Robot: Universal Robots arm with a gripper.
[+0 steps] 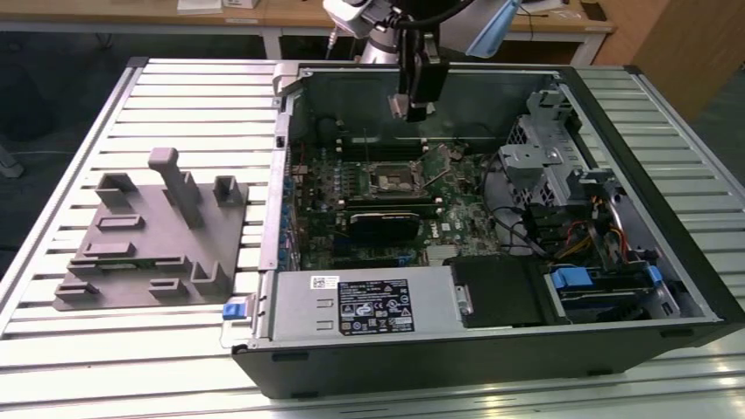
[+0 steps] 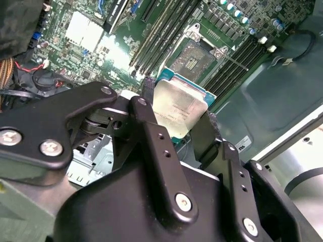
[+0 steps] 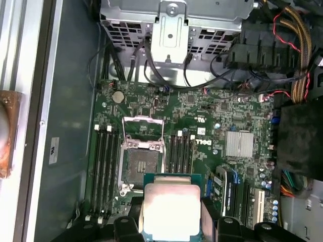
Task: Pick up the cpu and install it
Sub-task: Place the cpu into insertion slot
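Note:
My gripper [image 1: 413, 108] hangs over the far part of the open computer case [image 1: 652, 175], above the motherboard [image 1: 448, 214]. It is shut on the cpu [image 2: 177, 107], a thin square chip with a silvery metal face on a green-edged board, held by two opposite edges between the black fingers [image 2: 151, 126]. In the first wrist view the cpu [image 3: 171, 209] sits between the fingers just beside the socket [image 3: 141, 162], which lies open with its metal bracket lifted. The socket [image 1: 393, 181] lies below and slightly nearer than the gripper in the exterior view. The socket [image 2: 194, 59] appears just past the chip.
Memory slots [image 3: 103, 166] flank the socket. A drive cage [image 1: 547, 148] and cable bundles [image 3: 298, 55] fill the case toward the exterior view's right. A grey box with a white label [image 1: 361, 301] sits at the near wall. A grey plastic fixture [image 1: 152, 236] stands on the slatted table.

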